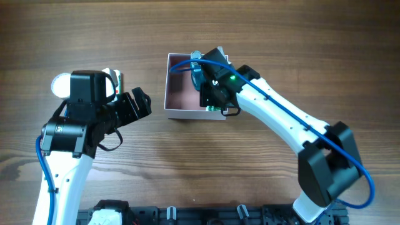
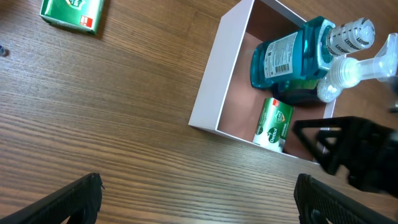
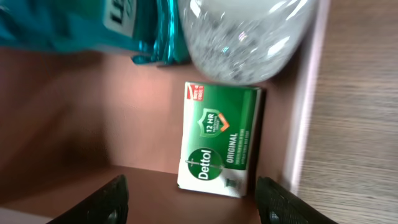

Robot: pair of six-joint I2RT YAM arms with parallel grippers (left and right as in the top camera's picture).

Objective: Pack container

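Observation:
The container [image 1: 167, 87] is a shallow square box with white walls and a pinkish-brown floor [image 3: 124, 124]. Inside it lie a blue mouthwash bottle [image 2: 283, 59], a clear spray bottle [image 2: 348, 68] and a green Dettol soap box [image 3: 221, 137]. The soap box rests flat on the floor next to the side wall [image 3: 305, 112]. My right gripper [image 3: 196, 199] hovers open over that corner and touches nothing; the overhead view shows the right gripper [image 1: 209, 94] above the box. Left of the box, my left gripper [image 2: 199, 199] stands wide open over bare wood.
A second green soap packet [image 2: 71, 12] lies on the table, away from the container. A small round white-lidded jar [image 1: 61, 84] stands at the far left behind the left arm. The right arm [image 1: 281, 119] stretches in from the lower right.

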